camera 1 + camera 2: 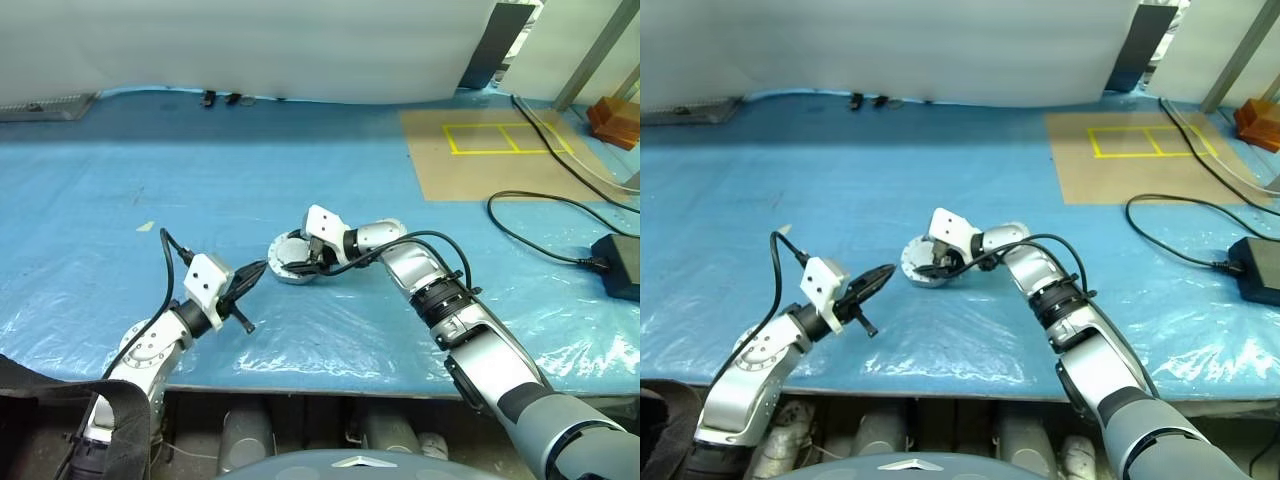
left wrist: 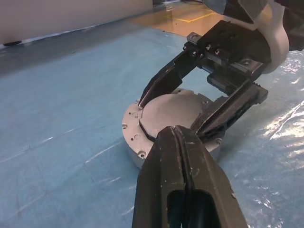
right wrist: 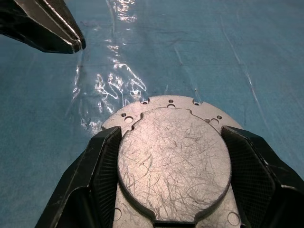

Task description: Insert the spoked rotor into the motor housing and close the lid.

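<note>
While the right gripper clasps the lid on the motor housing, final seating remains; the left gripper is closed and empty.

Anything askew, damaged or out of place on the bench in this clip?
Nothing stands out. The round grey metal lid, plain scratched face up, lies flat on the round grey metal motor housing between the right gripper jaws.

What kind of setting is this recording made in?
Probably a lab or workshop test bench: a table under blue plastic sheeting, a cardboard mat with yellow tape squares, and loose black cables running to a power brick.
</note>
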You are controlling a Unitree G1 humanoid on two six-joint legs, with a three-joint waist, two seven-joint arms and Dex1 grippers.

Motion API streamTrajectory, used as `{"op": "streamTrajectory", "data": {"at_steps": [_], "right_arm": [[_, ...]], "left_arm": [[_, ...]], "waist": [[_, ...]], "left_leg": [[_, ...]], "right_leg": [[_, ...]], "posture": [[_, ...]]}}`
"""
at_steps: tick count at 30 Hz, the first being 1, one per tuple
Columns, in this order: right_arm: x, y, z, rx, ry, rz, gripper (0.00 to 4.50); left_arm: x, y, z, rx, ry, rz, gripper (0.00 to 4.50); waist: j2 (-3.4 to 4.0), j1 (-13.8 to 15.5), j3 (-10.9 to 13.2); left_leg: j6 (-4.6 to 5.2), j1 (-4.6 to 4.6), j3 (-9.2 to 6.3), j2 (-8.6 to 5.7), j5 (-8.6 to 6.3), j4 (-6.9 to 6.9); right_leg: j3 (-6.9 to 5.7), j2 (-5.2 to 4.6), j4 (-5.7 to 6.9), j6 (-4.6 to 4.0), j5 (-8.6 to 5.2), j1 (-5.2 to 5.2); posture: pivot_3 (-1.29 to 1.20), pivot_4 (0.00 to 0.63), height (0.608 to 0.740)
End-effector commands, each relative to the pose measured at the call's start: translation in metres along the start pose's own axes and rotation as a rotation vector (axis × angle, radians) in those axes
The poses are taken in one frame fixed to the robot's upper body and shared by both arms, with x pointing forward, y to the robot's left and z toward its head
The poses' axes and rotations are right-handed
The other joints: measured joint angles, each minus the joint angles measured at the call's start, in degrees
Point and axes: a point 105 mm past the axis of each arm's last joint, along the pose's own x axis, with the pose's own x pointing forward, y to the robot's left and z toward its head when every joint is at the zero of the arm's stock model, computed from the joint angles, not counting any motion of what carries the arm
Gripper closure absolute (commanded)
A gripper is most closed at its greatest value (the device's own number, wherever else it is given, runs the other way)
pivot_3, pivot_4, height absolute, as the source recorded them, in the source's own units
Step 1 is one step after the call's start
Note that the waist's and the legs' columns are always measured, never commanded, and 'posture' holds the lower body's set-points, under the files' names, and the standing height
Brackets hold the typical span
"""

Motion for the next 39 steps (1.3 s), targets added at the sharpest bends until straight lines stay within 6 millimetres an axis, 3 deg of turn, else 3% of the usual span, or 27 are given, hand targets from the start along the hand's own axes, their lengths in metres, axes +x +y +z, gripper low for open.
{"op": "streamTrajectory", "data": {"at_steps": [1,7,14,20,21,24,29,39], "right_arm": [[0.004,0.007,-0.023,0.065,0.087,0.007,1.53],[0.007,0.004,-0.014,0.066,0.060,-0.007,1.53],[0.007,0.001,-0.003,0.056,0.025,-0.026,1.53],[0.002,0.000,0.002,0.063,0.001,-0.019,1.53],[0.001,0.000,0.002,0.066,0.001,-0.018,0.81],[-0.003,0.004,0.005,0.062,-0.009,0.020,0.02],[-0.014,-0.006,0.035,-0.007,-0.176,-0.033,0.02],[-0.042,-0.033,0.031,0.113,-0.233,-0.162,0.02]], "left_arm": [[0.010,0.003,0.010,0.017,-0.036,-0.023,4.50],[0.025,0.007,0.009,0.026,0.003,-0.093,4.50],[0.036,0.008,-0.020,0.051,0.185,-0.153,4.50],[0.046,-0.006,-0.026,0.066,0.220,-0.222,4.50],[0.047,-0.007,-0.026,0.066,0.222,-0.229,4.50],[0.051,-0.010,-0.026,0.067,0.218,-0.241,4.50],[0.052,-0.011,-0.024,0.069,0.207,-0.253,4.50],[0.048,-0.010,-0.026,0.066,0.214,-0.250,4.50]], "waist": [[-0.01,-0.04,-0.01],[0.02,-0.17,-0.03],[0.05,-0.19,-0.05],[0.07,0.14,-0.06],[0.07,0.16,-0.06],[0.08,0.32,-0.06],[0.08,0.31,-0.06],[0.09,0.19,-0.04]], "left_leg": [[0.00,-0.03,0.00,-0.01,0.00,-0.02],[-0.01,-0.12,0.03,0.00,0.01,-0.23],[-0.01,-0.43,0.09,0.00,0.01,-0.24],[-0.01,-0.40,0.10,-0.02,0.01,-0.23],[-0.01,-0.41,0.11,-0.02,0.01,-0.23],[-0.01,-0.43,0.12,-0.02,0.01,-0.23],[-0.02,-0.62,0.12,-0.02,0.01,-0.33],[-0.02,-0.79,0.15,-0.02,0.02,-0.36]], "right_leg": [[0.00,0.00,0.02,0.00,0.00,0.02],[0.01,0.02,0.02,-0.04,0.02,-0.11],[0.03,0.02,-0.10,-0.44,0.23,-0.34],[0.04,0.00,-0.10,-0.23,0.12,-0.30],[0.04,0.00,-0.10,-0.22,0.11,-0.30],[0.03,0.00,-0.18,-0.42,0.23,-0.31],[-0.04,0.00,-0.42,-0.44,0.24,-0.36],[-0.09,0.02,-0.50,-0.45,0.25,-0.63]], "posture": [[0.00,0.150,0.740],[0.00,0.150,0.740],[0.00,0.150,0.740],[0.00,0.150,0.740],[0.00,0.150,0.740],[0.00,0.150,0.740],[0.00,0.150,0.740],[0.00,0.150,0.740]]}}
